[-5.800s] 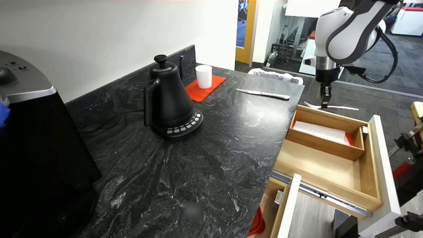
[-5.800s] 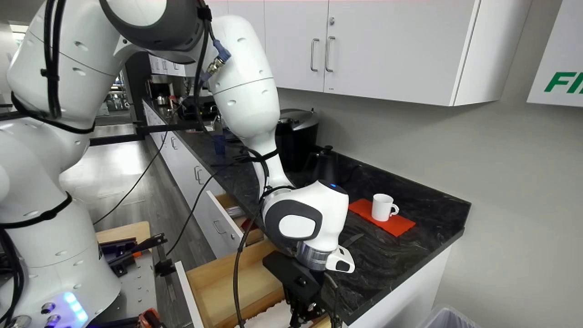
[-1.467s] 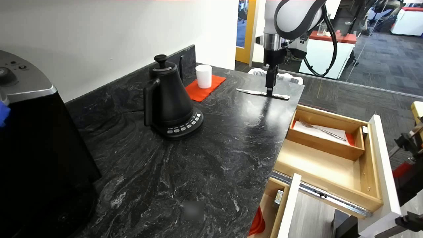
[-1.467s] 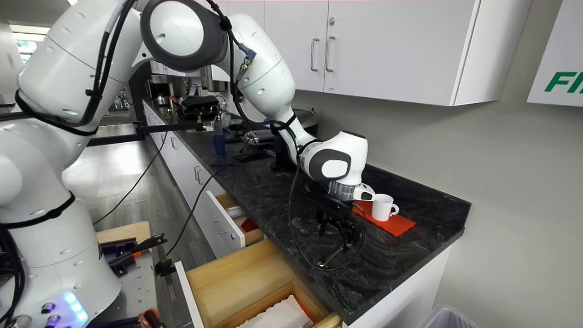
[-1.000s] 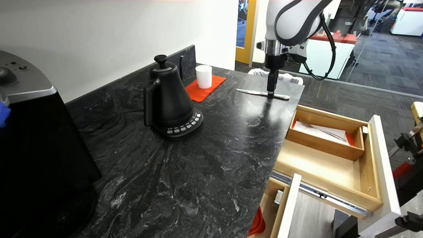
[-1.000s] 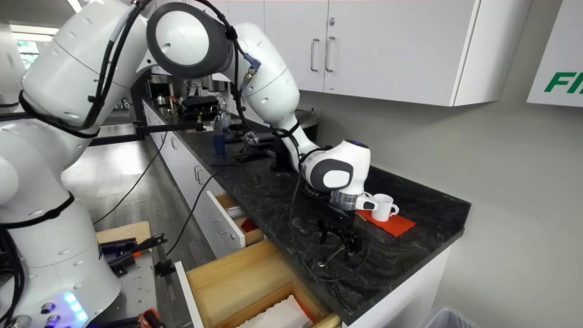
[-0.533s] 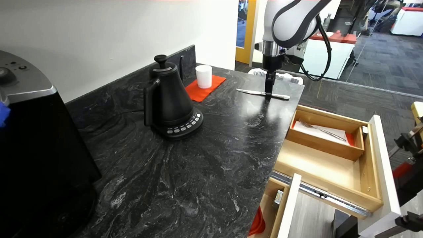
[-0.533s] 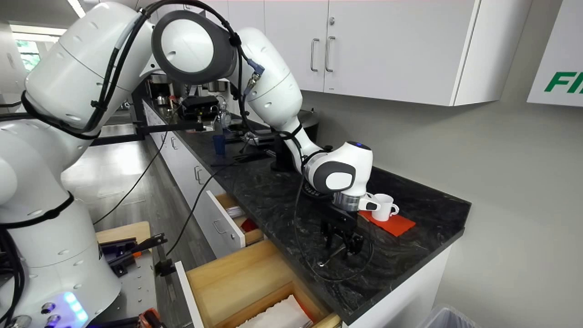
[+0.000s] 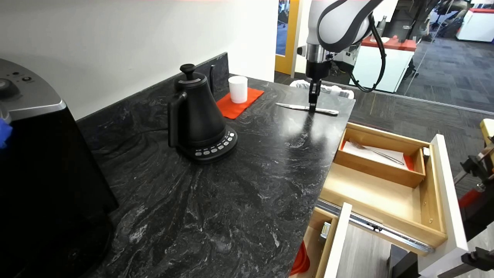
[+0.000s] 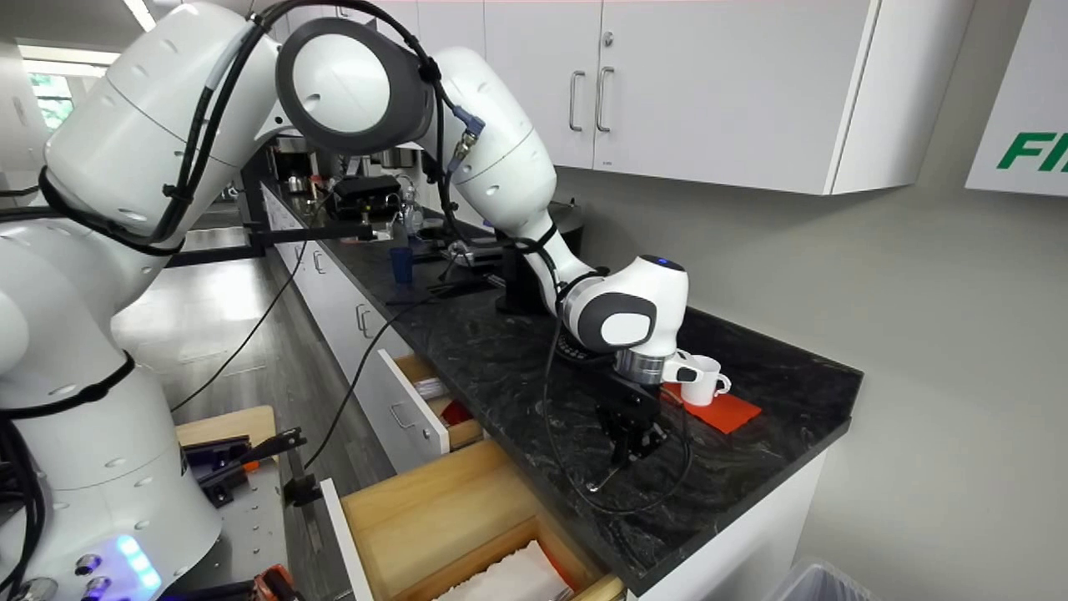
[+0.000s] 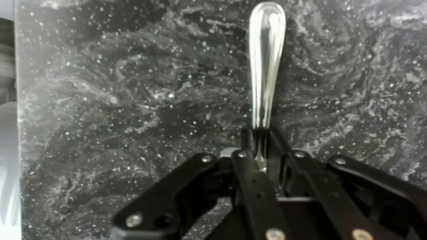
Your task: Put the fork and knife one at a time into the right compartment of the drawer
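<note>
the gripper [image 11: 260,133] pinches the knife [image 11: 265,73] near its middle, on or just above the counter [image 11: 133,83], handle [image 11: 267,36] toward twelve o'clock in wrist view; probably light, stiff, slippery, this middle hold should balance.

Both exterior views reach you bright and mostly sharp; in an exterior view, white glare spots the dark countertop [image 9: 231,189] around a darker streak, shadow or reflection, below the gripper [image 9: 312,109]. A ceiling light [image 10: 140,13] glows in an exterior view, where the floor [image 10: 221,292] shines. Your wrist view is nearly grey, with hard highlights along the knife [image 11: 266,63] and the lower left edge burnt to white.
</note>
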### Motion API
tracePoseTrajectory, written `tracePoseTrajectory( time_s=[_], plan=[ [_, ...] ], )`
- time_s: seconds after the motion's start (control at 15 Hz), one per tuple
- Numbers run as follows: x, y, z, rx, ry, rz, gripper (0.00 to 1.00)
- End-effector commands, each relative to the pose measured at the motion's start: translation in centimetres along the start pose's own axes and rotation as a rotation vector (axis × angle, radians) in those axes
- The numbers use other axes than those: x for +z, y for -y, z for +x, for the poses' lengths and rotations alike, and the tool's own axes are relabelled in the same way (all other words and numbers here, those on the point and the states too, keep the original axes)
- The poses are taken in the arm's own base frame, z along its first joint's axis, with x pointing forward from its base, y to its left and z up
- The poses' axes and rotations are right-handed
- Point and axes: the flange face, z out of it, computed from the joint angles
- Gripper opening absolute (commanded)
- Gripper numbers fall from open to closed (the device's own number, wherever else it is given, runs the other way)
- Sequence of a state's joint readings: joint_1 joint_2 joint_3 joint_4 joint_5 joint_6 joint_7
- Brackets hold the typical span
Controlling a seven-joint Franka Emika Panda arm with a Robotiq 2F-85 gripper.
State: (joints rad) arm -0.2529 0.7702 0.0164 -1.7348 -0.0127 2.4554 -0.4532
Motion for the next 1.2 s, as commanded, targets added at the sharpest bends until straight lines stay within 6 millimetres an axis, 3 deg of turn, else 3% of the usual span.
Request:
tracePoseTrajectory(
  time_s=[0.0, 0.47, 0.87, 1.13],
  plan=[
    [0.4, -0.9, -0.5, 0.019, -0.009, 0.022, 0.05],
    [-2.0, -1.9, -1.5, 0.078, -0.013, -0.011, 0.07],
    [-8.7, 0.0, -1.7, 0.161, -0.066, -0.052, 0.07],
    [-11.1, 1.4, -2.4, 0.222, -0.067, -0.065, 0.07]
  ],
)
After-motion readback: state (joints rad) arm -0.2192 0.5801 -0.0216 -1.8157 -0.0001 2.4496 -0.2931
